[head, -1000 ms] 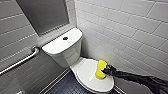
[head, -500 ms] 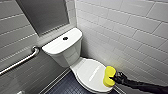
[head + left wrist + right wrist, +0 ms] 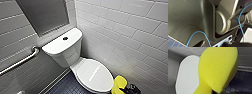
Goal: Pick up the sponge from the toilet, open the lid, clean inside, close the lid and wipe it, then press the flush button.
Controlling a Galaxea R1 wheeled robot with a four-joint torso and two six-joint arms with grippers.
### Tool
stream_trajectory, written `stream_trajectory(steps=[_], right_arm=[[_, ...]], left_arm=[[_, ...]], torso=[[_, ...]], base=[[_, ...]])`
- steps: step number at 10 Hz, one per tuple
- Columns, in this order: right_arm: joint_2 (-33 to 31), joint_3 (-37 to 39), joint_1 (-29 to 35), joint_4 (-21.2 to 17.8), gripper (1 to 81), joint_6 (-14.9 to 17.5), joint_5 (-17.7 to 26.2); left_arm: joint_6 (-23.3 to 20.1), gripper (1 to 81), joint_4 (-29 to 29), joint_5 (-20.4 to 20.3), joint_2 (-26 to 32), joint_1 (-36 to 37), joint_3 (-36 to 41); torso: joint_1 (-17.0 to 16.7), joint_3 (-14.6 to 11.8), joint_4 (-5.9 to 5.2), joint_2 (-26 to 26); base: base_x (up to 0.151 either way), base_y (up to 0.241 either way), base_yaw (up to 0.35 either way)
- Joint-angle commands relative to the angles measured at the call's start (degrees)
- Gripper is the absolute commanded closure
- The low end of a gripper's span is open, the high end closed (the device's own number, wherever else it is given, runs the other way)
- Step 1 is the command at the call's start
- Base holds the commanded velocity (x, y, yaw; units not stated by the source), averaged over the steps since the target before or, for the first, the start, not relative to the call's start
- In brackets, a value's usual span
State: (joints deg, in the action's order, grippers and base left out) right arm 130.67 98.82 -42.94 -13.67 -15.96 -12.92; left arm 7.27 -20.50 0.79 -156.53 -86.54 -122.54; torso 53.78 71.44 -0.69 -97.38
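Change since one second ago: the sponge [image 3: 119, 84], then over the front right part of the lid [image 3: 95, 75], now sits past the lid's rim, in the gap between the toilet [image 3: 67, 56] and the white tiled wall [image 3: 125, 30]; the toilet itself holds the same place in the head view. Sponge: bright yellow, standing more or less on end, just beside the rim; whether it touches the rim cannot be told. Right hand [image 3: 128, 89]: dark, closed on the narrow middle of the sponge, next to the bowl. Left hand: state cannot be told; the left wrist view gives the robot's own dark shell and a blue cable [image 3: 241, 18]. Lid: down, smooth, white, with a streak of glare. Tank [image 3: 62, 45]: boxy, white, set in the corner, with the flush button [image 3: 65, 38] small and dark on its flat top, well apart from the sponge. Surroundings: metal grab bar [image 3: 20, 61] on the grey tiled wall to the left of the tank; a dark grey panel [image 3: 42, 15] above it; dark small-tiled floor [image 3: 65, 86] in front of the bowl. Obstruction: in the right wrist view the sponge [image 3: 218, 68] lies across the near side of the lid [image 3: 188, 74] and covers much of the dark floor [image 3: 241, 79].
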Motion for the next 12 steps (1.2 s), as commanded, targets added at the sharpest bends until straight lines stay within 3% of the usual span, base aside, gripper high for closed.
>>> stream_trajectory(steps=[1, 4, 7, 8, 10, 11, 12], right_arm=[[-14.6, -15.9, 0.3, 0.9, 81.1, 0.2, -1.6], [-21.2, -24.6, 2.9, 2.3, 81.1, 0.2, -1.8], [-19.7, -26.0, 10.2, 1.4, 81.1, -0.5, -0.5], [-18.0, -26.1, 11.9, 0.1, 81.1, -0.6, 1.7], [-14.5, -24.2, 13.2, -0.8, 81.1, -0.5, 2.6], [-12.4, -22.5, 13.4, -0.7, 81.1, -0.5, 2.7], [-9.9, -20.0, 14.2, -0.6, 81.1, -0.4, 3.5]], left_arm=[[-0.4, 1.0, 0.3, 4.3, 0.2, -1.3, 1.7], [-0.4, 1.0, 0.0, 4.3, -0.1, -1.0, 1.8], [-0.4, 1.0, -0.1, 4.3, -0.4, -1.0, 1.8], [-0.4, 1.0, -0.1, 4.3, -0.4, -1.0, 1.8], [-0.4, 1.0, -0.1, 4.3, -0.4, -1.0, 1.8], [-0.4, 1.0, 0.0, 4.3, -0.2, -1.0, 1.8], [-0.4, 1.0, 0.1, 4.3, -0.1, -0.9, 1.8]], torso=[[0.0, 0.0, 0.00, 0.0], [0.0, 0.0, 0.00, 0.0], [0.0, 0.0, 0.00, 0.0], [0.0, -4.0, -4.15, 0.0], [0.0, -5.4, -5.81, 0.0], [0.0, -2.6, -2.90, 0.0], [0.0, -3.7, -4.41, 0.0]], base=[[0.000, 0.000, 0.000], [0.000, 0.000, 0.000], [0.000, 0.000, 0.000], [0.000, 0.000, 0.000], [0.000, 0.000, 0.000], [0.000, 0.000, 0.000], [0.000, 0.000, 0.000]])
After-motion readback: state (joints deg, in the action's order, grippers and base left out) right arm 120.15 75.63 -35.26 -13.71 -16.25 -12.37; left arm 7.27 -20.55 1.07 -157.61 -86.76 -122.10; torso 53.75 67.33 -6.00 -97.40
